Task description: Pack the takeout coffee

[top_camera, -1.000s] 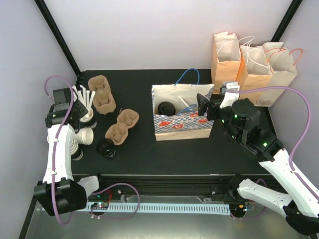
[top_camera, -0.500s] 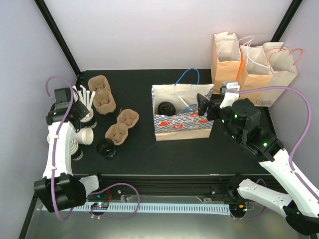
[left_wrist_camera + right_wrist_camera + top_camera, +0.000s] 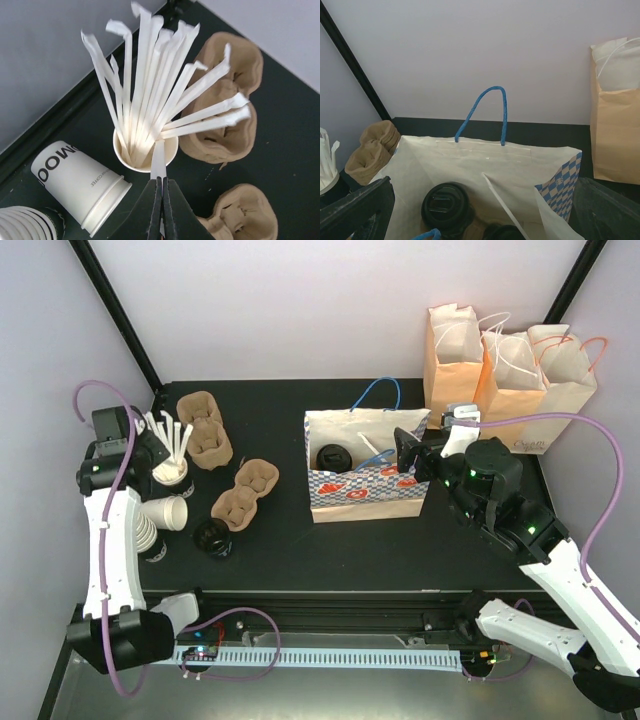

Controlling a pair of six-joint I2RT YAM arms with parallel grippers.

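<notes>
- The left hand [image 3: 161, 181] is pressing its fingers together on the upper end of one wrapped straw [image 3: 159, 159], well above the rim of the straw cup [image 3: 144, 169], at the far left of the surface [image 3: 330, 540].
- That straw is lying roughly in line with the fingers. Its far end is merging with the bundle, so I cannot tell whether it is clear of the cup.
- The loose coffee [image 3: 212, 537] is standing upright on the surface, toward the arm bases and a little to the right of the left hand, just beside the near carrier [image 3: 245, 495]. The left arm is by far the nearer one to it.
- The packed coffee [image 3: 447, 202] is sitting inside the bag [image 3: 365, 492], in its left part, with a second dark lid showing beside it.
- The right hand [image 3: 407, 458] is spreading wide at the bag's right end, its fingers straddling the open mouth. Whether they are touching the paper I cannot tell.
- The bag is lying well to the right of the left hand, past the carriers, with its mouth facing up. Judging from this, whatever the left arm is bringing will need a long rightward carry and a drop from above.
</notes>
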